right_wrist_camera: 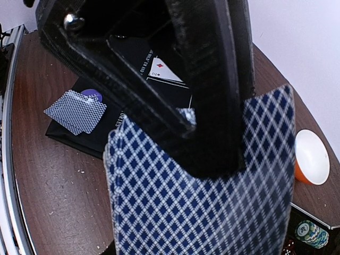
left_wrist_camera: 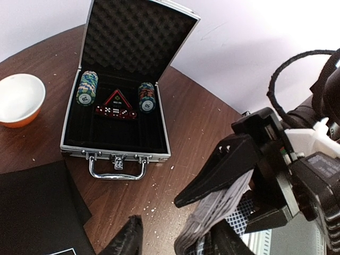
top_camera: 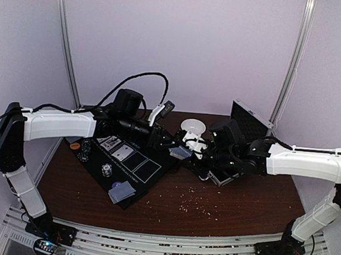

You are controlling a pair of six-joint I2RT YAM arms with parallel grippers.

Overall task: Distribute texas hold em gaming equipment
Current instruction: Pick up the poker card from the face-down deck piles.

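deck of cards (right_wrist_camera: 212, 212): nearest the lens in the right wrist view; blue-and-white lattice backs; held above the desk, between the two arms.
right tool (right_wrist_camera: 204, 146): clenched on the deck of cards, one black finger against each face.
left tool (top_camera: 169, 145): just beside the deck, tip toward the right tool; two fingers (left_wrist_camera: 127, 239) visible at the bottom edge of the left wrist view; released or clenched cannot be told.
black mat (top_camera: 132, 171): flat on the left half of the desk; white-outlined card boxes printed on it.
face-up cards (top_camera: 117, 147): three, side by side at the mat's far end.
chip stack (top_camera: 106, 170): small, upright on the mat, between the face-up cards and the face-down pair.
face-down pair (top_camera: 122, 190): two overlapping cards at the mat's near corner, partly covering a purple disc (right_wrist_camera: 91, 94).
orange disc (top_camera: 75, 146): at the mat's left edge.
case (left_wrist_camera: 114, 154): silver, open, foam-lined lid upright; on the far right part of the desk; handle toward the left wrist camera.
chip rolls (left_wrist_camera: 86, 88): two, at either side of the case's rear.
red dice (left_wrist_camera: 116, 111): in a row between the chip rolls.
bowl (left_wrist_camera: 16, 119): white inside, orange outside; on the desk near the case.
desk (top_camera: 211, 208): dark brown wood, pale crumbs scattered.
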